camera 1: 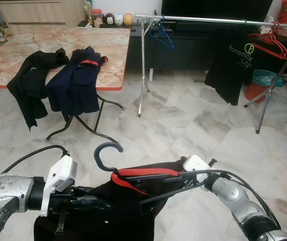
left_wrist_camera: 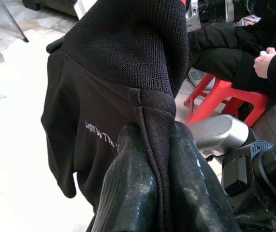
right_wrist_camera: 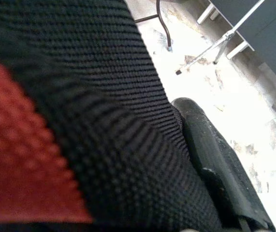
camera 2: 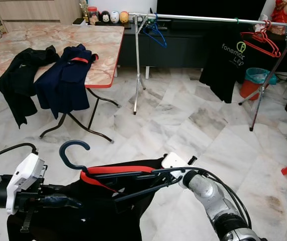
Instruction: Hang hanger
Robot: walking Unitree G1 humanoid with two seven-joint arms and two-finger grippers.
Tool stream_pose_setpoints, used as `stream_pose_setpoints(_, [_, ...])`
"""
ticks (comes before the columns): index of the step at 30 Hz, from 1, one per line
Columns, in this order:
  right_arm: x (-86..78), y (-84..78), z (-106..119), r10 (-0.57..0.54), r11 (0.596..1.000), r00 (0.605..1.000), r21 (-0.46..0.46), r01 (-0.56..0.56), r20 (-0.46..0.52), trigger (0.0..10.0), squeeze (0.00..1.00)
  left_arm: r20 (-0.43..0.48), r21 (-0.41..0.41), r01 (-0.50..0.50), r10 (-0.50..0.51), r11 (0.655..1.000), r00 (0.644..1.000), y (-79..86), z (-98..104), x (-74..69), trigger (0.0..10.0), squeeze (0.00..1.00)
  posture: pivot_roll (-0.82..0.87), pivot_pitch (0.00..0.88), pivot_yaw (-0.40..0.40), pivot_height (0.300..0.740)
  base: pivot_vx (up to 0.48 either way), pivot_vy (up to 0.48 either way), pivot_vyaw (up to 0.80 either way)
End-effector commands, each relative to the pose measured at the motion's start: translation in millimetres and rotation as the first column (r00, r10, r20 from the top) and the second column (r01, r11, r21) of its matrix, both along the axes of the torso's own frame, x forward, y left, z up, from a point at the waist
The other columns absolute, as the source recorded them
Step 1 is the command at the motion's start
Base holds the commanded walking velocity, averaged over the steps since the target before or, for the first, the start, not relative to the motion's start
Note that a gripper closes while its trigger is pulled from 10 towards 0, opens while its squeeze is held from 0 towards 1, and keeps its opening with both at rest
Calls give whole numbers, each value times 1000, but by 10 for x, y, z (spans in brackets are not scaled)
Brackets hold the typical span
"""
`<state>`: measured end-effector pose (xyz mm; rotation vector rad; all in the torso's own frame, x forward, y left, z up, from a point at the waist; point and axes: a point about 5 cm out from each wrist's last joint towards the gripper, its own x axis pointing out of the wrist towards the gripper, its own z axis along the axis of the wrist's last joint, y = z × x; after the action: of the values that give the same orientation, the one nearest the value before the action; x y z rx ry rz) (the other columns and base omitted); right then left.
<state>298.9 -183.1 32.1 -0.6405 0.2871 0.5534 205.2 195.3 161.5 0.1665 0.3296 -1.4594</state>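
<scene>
The hanger (camera 1: 110,155), dark blue with its hook curling up, sits low in front of me with a black shirt (camera 1: 113,206) with a red collar draped on it. I hold the pair between my two arms, above the marble floor (camera 1: 193,125) and well apart from the rail.

My left gripper (left_wrist_camera: 150,188) is clenched on a fold of the black shirt; in my left wrist view the cloth seam is pinched tight between both fingers (left_wrist_camera: 128,193), with small white lettering on the fabric beside them. My right gripper (camera 1: 156,188) reaches across along the shirt's shoulder near the red collar. One finger (right_wrist_camera: 215,154) lies against the knit in my right wrist view, but I cannot tell whether that pincer is clamped or loose.

Farther off, the clothes rail (camera 1: 208,20) spans the room on tripod legs, carrying a blue hanger (camera 1: 163,35), a black printed shirt (camera 1: 236,63) and red hangers (camera 1: 271,42). To my left a marble-topped table (camera 1: 58,40) has a black garment (camera 1: 32,83) and a navy garment (camera 1: 78,80) hanging over its edge.

A person's hand (left_wrist_camera: 263,60) and a red stool (left_wrist_camera: 225,96) show in my left wrist view
</scene>
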Motion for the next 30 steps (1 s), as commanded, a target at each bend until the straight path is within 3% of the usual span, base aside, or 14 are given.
stream_pose_setpoints(1, [-32,-223,-55,-129,992,991,-2,129,-30,0,0,60,-33,14,-12,999,998,28,159,4,10000,0,101,0,-28,740,0,0,0])
stream_pose_setpoints(6, [-49,-217,-96,-143,990,989,0,143,-47,0,0,80,-133,0,10,991,997,3,261,38,10000,0,100,0,-29,740,0,0,0])
stream_pose_setpoints(8, [-75,-193,-135,-144,990,988,2,144,-59,0,0,95,-209,-9,30,978,995,-31,331,65,10000,0,101,0,-29,740,0,0,0])
stream_pose_setpoints(14, [-110,-163,-186,-148,989,986,10,149,-76,0,0,108,-320,-46,84,946,991,-83,412,128,10000,0,100,0,-27,740,0,0,0])
stream_pose_setpoints(18, [-139,-137,-225,-145,989,985,15,147,-89,0,0,157,-354,-204,273,913,949,-123,420,341,10000,0,104,0,-27,740,0,0,0])
stream_pose_setpoints(20, [-140,-124,-224,-144,989,986,18,146,-86,8471,0,187,-330,-297,370,896,910,-175,370,468,10000,0,105,0,-27,740,0,0,0])
stream_pose_setpoints(21, [-141,-122,-226,-147,989,985,19,149,-86,10000,0,196,-319,-331,403,888,894,-211,338,511,10000,0,105,0,-26,740,0,0,0])
stream_pose_setpoints(23, [-146,-118,-226,-152,988,985,24,154,-79,10000,0,220,-277,-377,440,884,870,-287,256,564,10000,0,98,0,-24,740,0,0,0])
stream_pose_setpoints(26, [-148,-91,-203,-151,986,986,62,155,-69,10000,0,213,-271,-391,451,880,867,-384,191,582,10000,0,90,0,-20,740,0,0,0])
stream_pose_setpoints(27, [-153,-78,-201,-148,985,987,78,153,-70,10000,706,206,-276,-388,448,879,870,-421,179,578,10000,0,89,0,-19,740,0,0,0])
stream_pose_setpoints(28, [-158,-63,-199,-144,984,987,94,151,-73,10000,1000,201,-277,-385,445,880,873,-457,165,575,10000,0,89,0,-19,740,0,0,0])
stream_pose_setpoints(30, [-161,-42,-191,-137,984,988,102,143,-68,10000,1000,202,-264,-380,436,887,877,-511,130,573,10000,0,89,0,-19,740,0,0,0])
